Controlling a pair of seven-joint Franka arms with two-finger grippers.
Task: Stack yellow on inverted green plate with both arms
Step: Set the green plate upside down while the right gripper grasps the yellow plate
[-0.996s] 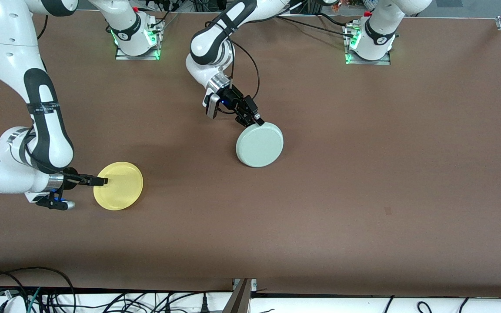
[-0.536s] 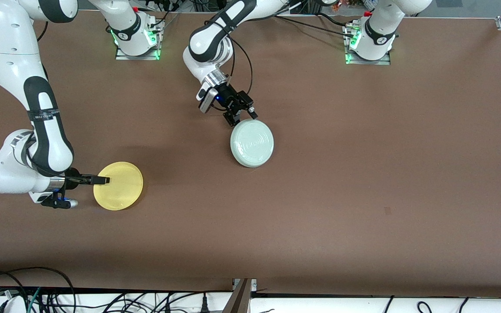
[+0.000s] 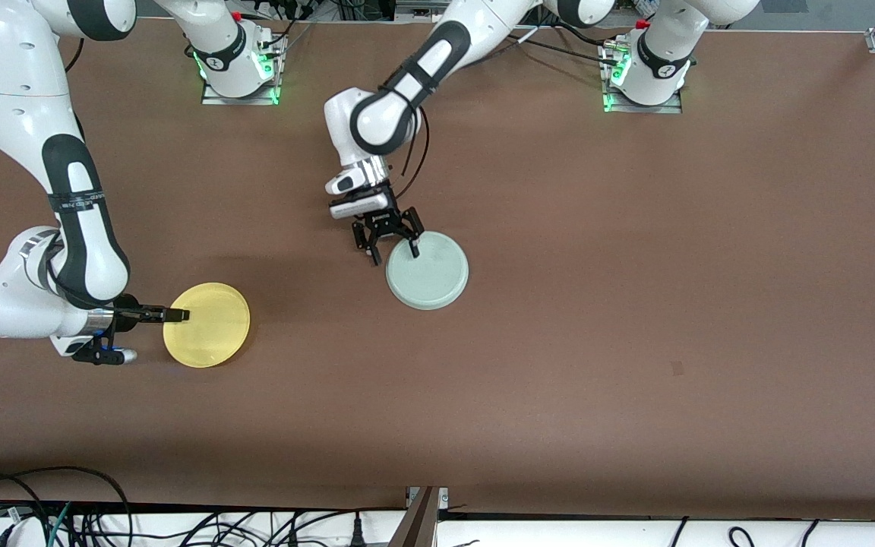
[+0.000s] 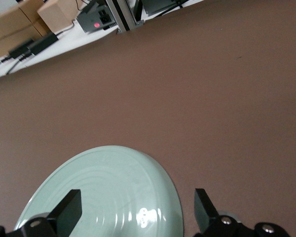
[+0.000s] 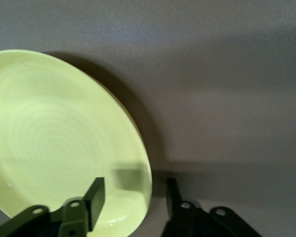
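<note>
The pale green plate lies flat on the brown table near its middle, and its upward face shows faint concentric rings in the left wrist view. My left gripper is open just over the plate's rim on the robots' side. Its fingers stand wide apart and touch nothing. The yellow plate lies toward the right arm's end of the table, nearer the front camera. My right gripper is low at its rim. It is open, with one finger over the plate, one outside, and gaps showing on both sides.
The right arm's base and the left arm's base stand along the table's edge farthest from the front camera. Cables hang below the table's near edge. A small dark mark is on the table toward the left arm's end.
My left gripper held the green plate tilted, turned it, set it down nearer the front camera and let go. The right gripper crept slightly toward the yellow plate, which has not moved.
</note>
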